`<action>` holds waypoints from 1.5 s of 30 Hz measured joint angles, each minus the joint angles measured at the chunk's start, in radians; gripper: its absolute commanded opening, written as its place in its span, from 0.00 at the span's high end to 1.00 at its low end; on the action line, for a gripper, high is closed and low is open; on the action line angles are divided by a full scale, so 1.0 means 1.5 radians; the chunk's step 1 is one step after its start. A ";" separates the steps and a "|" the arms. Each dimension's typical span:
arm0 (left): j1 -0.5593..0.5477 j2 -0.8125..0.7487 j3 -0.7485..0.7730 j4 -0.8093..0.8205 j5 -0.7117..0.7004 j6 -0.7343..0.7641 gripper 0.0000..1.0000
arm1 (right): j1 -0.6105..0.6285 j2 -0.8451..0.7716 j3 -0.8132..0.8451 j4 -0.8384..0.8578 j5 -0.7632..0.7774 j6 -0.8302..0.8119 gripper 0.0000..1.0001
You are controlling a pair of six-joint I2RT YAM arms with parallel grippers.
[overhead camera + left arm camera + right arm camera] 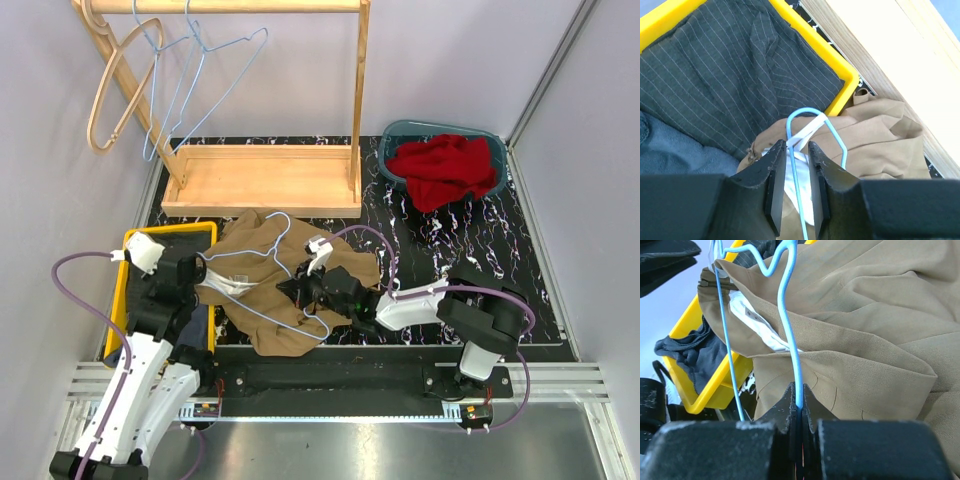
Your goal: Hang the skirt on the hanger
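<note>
The top camera looks down from above and behind the arms over the whole desk (500,250). The left wrist camera sits close behind the left tool (796,160), facing down. The right wrist camera looks along the right tool (799,400), leftward. All three views share the tan skirt (865,315) and the blue hanger (794,350).

Black marbled desk (500,250), well loaded.
Wooden rack base (262,180) upper centre, teal plastic basket (440,128) upper right, yellow plastic tray (170,231) left, crumpled tan skirt (240,240) centre.

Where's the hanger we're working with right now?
Top view, near centre of the table: the blue hanger is held above the tan skirt, right of the yellow bin, with the right gripper shut on its wire.
</note>
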State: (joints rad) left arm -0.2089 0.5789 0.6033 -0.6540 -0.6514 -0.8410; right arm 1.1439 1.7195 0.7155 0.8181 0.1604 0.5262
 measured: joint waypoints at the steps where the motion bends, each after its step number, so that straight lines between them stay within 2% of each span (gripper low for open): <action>1: 0.000 0.009 0.000 0.007 -0.002 0.002 0.73 | -0.003 -0.001 0.000 -0.002 -0.005 0.005 1.00; 6: 0.001 0.041 -0.002 0.037 -0.005 0.007 0.73 | -0.014 -0.011 0.000 -0.020 -0.028 0.026 1.00; 17: 0.007 0.045 -0.029 0.095 -0.005 0.013 0.74 | -0.023 -0.016 0.001 -0.033 -0.056 0.054 1.00; 23: 0.007 0.038 -0.070 0.129 0.003 0.014 0.83 | -0.028 -0.022 0.001 -0.038 -0.073 0.068 1.00; 28: 0.008 0.023 -0.090 0.160 0.020 0.018 1.00 | -0.030 -0.027 0.001 -0.038 -0.084 0.074 1.00; 36: 0.009 0.018 -0.094 0.178 0.056 0.021 1.00 | -0.034 -0.029 0.001 -0.039 -0.084 0.077 1.00; 45: 0.010 -0.010 -0.083 0.138 0.083 0.026 1.00 | -0.038 -0.020 0.043 -0.071 -0.110 0.076 1.00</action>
State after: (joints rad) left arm -0.1944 0.5644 0.4786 -0.4473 -0.5270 -0.8013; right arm 1.0863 1.6897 0.7799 0.7116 -0.0051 0.6407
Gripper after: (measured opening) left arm 0.004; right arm 0.022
